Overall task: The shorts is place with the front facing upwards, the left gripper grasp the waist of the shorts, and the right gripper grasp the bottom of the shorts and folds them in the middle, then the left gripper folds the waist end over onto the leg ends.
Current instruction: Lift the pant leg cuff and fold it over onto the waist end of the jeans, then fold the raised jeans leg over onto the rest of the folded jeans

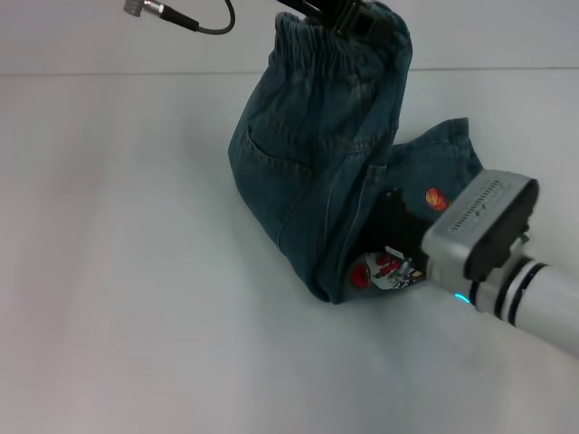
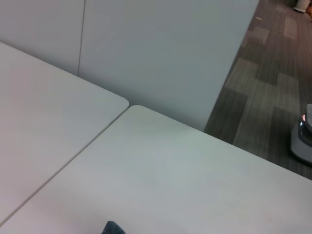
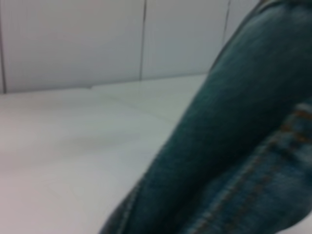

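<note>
On the white table (image 1: 136, 298), the long blue denim shorts (image 1: 308, 181) hang lifted at centre, their puckered elastic waistband (image 1: 339, 45) clenched at twelve o'clock by the black left gripper (image 1: 339, 14). At four o'clock the grey right gripper (image 1: 403, 249) sits against the cartoon print (image 1: 387, 269); its grip cannot be told. Only the right wrist view shows the orange seam stitching (image 3: 253, 183) close up.

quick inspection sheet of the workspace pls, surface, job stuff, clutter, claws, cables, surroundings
surface: white table, seam between two tabletops in the left wrist view.
job's things: shorts lifted by the waistband, hanging down with the lower fold on the table; cartoon print and orange ball showing.
clutter: nothing seen.
claws: left claw up top, gripping the waistband; right claw low on the table, tucked into the denim, fingers hidden.
cables: black cable with a metal plug, top left in the head view.
surroundings: white wall panels, grey carpet, a grey device on the floor.
</note>
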Robot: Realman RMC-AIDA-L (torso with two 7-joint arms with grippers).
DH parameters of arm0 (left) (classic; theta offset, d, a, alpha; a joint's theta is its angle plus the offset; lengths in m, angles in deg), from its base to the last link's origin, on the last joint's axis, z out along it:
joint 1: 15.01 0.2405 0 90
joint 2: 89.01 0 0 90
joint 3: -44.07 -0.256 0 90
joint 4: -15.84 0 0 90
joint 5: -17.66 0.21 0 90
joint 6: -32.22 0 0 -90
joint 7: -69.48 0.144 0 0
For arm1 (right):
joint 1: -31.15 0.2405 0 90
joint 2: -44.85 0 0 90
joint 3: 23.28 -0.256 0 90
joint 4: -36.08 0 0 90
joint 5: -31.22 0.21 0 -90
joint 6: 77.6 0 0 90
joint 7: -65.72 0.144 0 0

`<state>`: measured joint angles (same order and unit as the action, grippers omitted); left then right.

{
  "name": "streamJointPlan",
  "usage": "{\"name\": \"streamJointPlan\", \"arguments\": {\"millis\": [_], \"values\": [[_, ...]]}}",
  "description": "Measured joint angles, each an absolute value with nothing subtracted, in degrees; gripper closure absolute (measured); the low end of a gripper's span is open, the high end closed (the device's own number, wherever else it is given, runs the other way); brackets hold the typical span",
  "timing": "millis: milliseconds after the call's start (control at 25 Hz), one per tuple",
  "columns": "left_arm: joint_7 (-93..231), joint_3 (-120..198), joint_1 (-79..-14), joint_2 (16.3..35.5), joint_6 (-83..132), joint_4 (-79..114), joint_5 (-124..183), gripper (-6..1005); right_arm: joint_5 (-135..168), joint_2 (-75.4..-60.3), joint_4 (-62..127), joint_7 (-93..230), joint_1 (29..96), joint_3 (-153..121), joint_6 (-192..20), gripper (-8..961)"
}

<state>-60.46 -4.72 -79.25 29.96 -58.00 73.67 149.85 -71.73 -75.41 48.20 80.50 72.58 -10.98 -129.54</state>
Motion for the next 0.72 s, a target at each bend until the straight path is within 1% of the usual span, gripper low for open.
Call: {"name": "streamJointPlan", "arguments": {"millis": [120,320,360,400,720], "values": [[-60.4,-4.9,-79.5,30.22,-57.9,73.7,149.8,962,-71.7,-75.19,47.3,81.3,70.5,-11.4,-133.4,950],[-60.6,-6.7,-80.2,31.2,-57.0,73.7,149.8,962,-71.7,-75.0,45.0,83.6,66.4,-11.5,-138.6,949],[-60.7,-7.1,-80.3,31.46,-56.7,73.7,149.8,962,-71.7,-75.01,43.7,84.0,63.6,-11.5,-142.7,949],[-60.7,-7.7,-80.4,31.8,-56.2,73.7,149.8,962,-71.7,-75.01,43.7,84.0,63.6,-11.5,-142.7,949],[-60.8,-12.2,-80.4,34.76,-51.9,72.9,149.6,961,-71.6,-74.96,35.7,86.9,51.2,-13.2,-159.0,948]]}}
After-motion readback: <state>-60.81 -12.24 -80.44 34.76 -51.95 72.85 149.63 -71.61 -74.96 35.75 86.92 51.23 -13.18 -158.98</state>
